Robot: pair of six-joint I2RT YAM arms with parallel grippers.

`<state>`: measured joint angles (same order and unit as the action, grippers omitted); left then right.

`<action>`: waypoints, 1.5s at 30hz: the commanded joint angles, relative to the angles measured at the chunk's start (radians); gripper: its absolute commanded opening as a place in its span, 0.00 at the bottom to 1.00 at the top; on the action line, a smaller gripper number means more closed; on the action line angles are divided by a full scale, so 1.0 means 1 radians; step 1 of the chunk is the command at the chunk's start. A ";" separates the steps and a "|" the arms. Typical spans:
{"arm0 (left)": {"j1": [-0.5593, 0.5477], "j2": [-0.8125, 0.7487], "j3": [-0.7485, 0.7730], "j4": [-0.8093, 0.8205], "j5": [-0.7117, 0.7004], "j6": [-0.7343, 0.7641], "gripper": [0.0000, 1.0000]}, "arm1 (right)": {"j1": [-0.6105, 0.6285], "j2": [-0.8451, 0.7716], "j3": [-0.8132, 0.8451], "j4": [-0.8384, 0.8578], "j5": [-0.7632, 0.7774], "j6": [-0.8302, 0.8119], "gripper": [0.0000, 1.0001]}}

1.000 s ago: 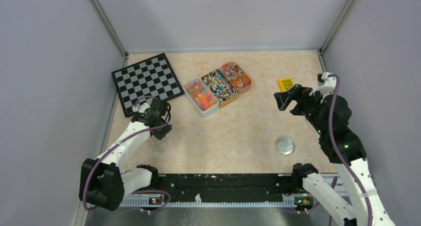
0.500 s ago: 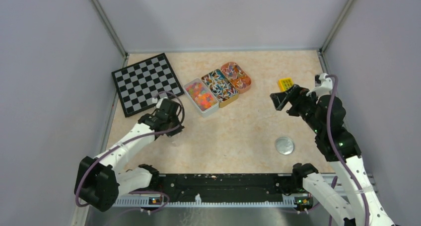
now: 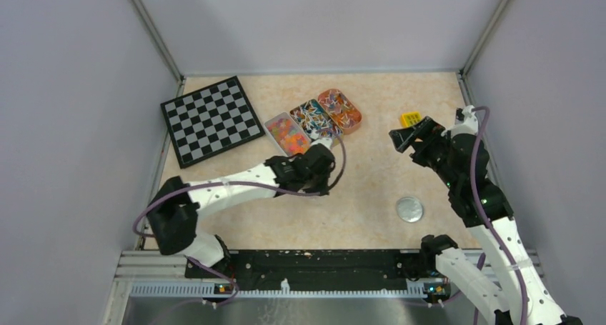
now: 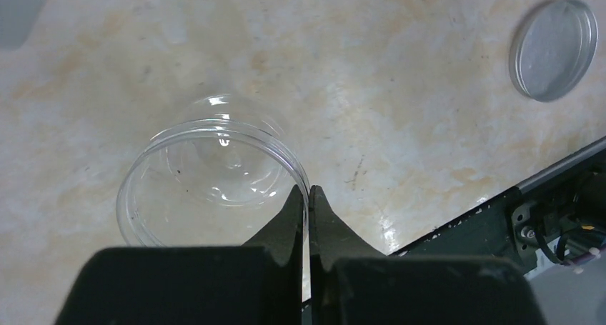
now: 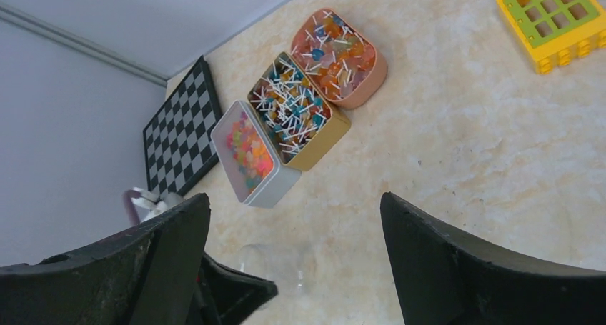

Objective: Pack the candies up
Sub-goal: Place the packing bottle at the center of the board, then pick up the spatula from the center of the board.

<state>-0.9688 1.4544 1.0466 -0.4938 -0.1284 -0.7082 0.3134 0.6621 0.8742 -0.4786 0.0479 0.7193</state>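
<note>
Swinging in from the left edge of the top view, the left arm (image 3: 229,189) now stretches across the marbled desk (image 3: 357,182) to the centre of the frame, while the right arm (image 3: 472,182) holds almost the same post at the right.

The left pincer (image 4: 309,196) sits just below the row of tins, clamped narrow on the rim of a clear cup (image 4: 207,182), one finger inside the wall and one outside. The cup's mouth faces up and it holds nothing. Whether it rests on the desk or is lifted cannot be told.

The right pincer (image 3: 411,133) hangs wide apart over the upper right of the desk, gripping nothing.

A black-and-white chessboard (image 3: 211,119) lies flat at upper left. Beside it, three tins stand side by side in a slanting row, touching: a white tin (image 5: 275,189), a gold tin (image 5: 325,143) and a copper tin (image 5: 368,78).

A round lid (image 3: 409,209) lies alone at lower right, well apart from the cup. A yellow block (image 3: 410,118) with green squares sits at upper right, near the right pincer.

The candies (image 5: 246,148) fill all three tins: orange and pink in the white one, and mixed colours with white sticks in the other two.
</note>
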 commanded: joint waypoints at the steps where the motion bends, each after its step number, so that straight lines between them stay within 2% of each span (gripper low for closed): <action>1: -0.107 0.150 0.140 0.056 -0.027 0.089 0.00 | 0.008 -0.008 0.022 0.045 0.035 0.028 0.87; 10: -0.160 0.342 0.266 0.096 0.033 0.163 0.00 | 0.007 -0.053 0.023 -0.006 0.126 0.018 0.87; 14: -0.162 0.351 0.263 0.127 0.044 0.183 0.10 | 0.007 -0.059 0.023 -0.002 0.149 0.004 0.87; 21: -0.165 0.314 0.239 0.212 0.043 0.221 0.55 | 0.007 -0.037 0.019 0.018 0.190 -0.035 0.87; 23: -0.164 0.275 0.238 0.227 0.013 0.243 0.65 | 0.008 -0.023 0.013 0.028 0.204 -0.045 0.87; 26: -0.163 0.195 0.254 0.226 -0.093 0.286 0.75 | 0.007 0.000 -0.017 0.078 0.203 -0.098 0.87; 29: -0.163 0.108 0.256 0.245 -0.262 0.381 0.98 | 0.008 0.050 -0.042 0.141 0.221 -0.161 0.87; 33: -0.161 -0.032 0.215 0.334 -0.475 0.580 0.99 | 0.006 0.177 -0.040 0.228 0.297 -0.288 0.86; 36: -0.172 -0.176 0.124 0.433 -0.624 0.696 0.99 | 0.006 0.324 0.019 0.227 0.370 -0.416 0.84; 39: -0.174 -0.330 0.044 0.462 -0.591 0.699 0.99 | -0.022 0.474 0.120 0.187 0.452 -0.493 0.84; 45: -0.174 -0.574 -0.061 0.347 -0.495 0.812 0.99 | -0.218 0.715 0.284 0.068 0.303 -0.606 0.74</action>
<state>-1.1355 0.9878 1.0508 -0.1051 -0.6460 -0.0093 0.2039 1.2900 1.0256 -0.3466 0.3943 0.2359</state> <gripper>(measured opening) 0.987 0.776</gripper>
